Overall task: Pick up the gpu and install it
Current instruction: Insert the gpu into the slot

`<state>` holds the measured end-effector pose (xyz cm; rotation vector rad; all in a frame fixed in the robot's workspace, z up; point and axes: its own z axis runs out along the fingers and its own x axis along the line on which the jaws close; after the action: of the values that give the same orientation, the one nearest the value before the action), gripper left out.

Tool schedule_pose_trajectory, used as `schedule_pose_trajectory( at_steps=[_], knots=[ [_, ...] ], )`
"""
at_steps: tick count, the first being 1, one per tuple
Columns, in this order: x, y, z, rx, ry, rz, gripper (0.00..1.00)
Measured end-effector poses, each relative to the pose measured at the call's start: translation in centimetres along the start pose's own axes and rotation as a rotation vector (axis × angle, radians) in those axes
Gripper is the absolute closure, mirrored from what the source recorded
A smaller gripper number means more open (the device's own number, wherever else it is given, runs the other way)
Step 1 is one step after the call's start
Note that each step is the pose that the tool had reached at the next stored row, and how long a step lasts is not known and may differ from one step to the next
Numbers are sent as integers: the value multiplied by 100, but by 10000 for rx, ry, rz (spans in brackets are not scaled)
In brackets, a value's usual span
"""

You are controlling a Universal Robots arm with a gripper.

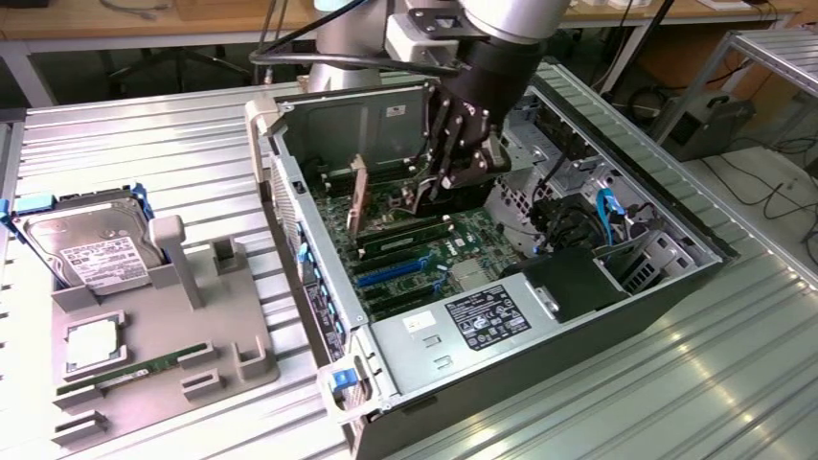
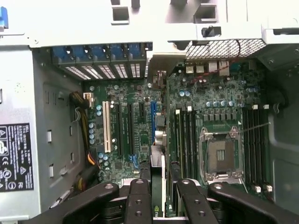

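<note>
Grips the slim flat black gpu card [image 2: 158,172] edge-on in the black pincer [image 2: 163,184], closed firmly on its faces, low inside the open grey metal computer case [image 1: 371,120] on the ribbed metal bench [image 1: 153,144], just over the green motherboard [image 2: 135,140] and near the long blue slot [image 2: 153,122]. Risks missing the slot if tilted or shifted sideways, jamming on neighbouring black slots [image 2: 125,126]; could also snag the silver end bracket [image 1: 362,192] on the case's rear wall.

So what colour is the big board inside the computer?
Green. The motherboard shows best in the wrist view.
</note>
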<state>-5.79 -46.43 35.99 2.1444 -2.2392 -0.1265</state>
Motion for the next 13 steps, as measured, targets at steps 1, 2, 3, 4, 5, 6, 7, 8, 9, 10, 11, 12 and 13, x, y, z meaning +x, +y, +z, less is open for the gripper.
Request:
schedule_pose_trajectory(
  at_steps=[1,2,3,4,5,6,7,8,9,10,11,12,13],
  knots=[
    [1,12,19,0,0,0,74],
    [3,21,49,1,-1,0,74],
    [4,21,82,0,0,-3,74],
    [6,21,111,0,0,-4,74],
    [8,22,129,0,0,-5,74],
    [9,22,148,0,0,-8,74],
    [12,24,173,1,0,-13,74],
    [16,25,191,0,1,-23,74],
    [22,26,214,-1,3,-39,74],
    [27,27,231,-1,4,-51,74],
    [32,29,251,-1,6,-65,74],
    [36,31,270,-2,6,-81,74],
    [41,36,302,-2,5,-114,74]
  ],
)
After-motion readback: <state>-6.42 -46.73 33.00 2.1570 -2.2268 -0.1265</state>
